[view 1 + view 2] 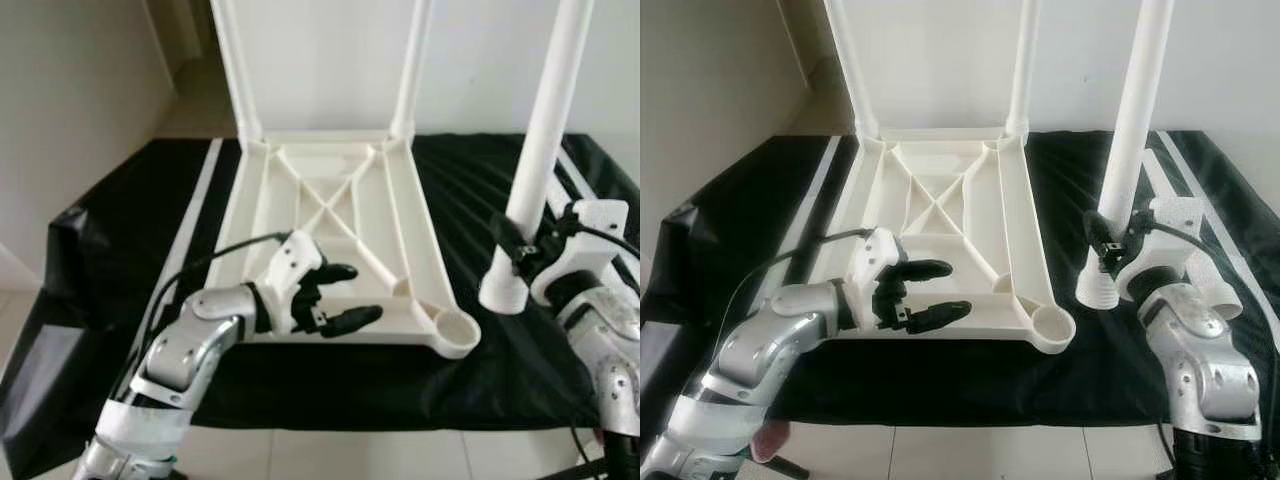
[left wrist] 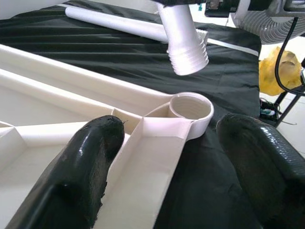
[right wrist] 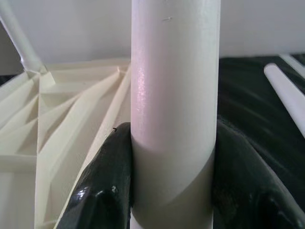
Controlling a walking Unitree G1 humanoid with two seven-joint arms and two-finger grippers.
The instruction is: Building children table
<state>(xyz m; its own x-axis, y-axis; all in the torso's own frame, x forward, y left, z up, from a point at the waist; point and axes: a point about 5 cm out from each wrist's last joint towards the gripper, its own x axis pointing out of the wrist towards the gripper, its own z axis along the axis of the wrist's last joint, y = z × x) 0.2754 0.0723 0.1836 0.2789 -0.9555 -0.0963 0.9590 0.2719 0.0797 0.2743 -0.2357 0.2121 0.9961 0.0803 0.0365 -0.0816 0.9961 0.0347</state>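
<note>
Right wrist view: a table leg (image 3: 174,109) is clamped upright between the right gripper's (image 3: 174,179) black fingers.

Its threaded end is held near the empty corner socket (image 1: 457,328), at 3 o'clock of it, seemingly for screwing in. The left gripper (image 1: 345,295) is spread open over the near edge of the upturned tabletop (image 1: 330,235), probably to steady it. Two fitted legs at 12 o'clock are cut off above; another leg (image 2: 119,24) lies on the black cloth (image 1: 480,190). The near left socket is hidden.
</note>
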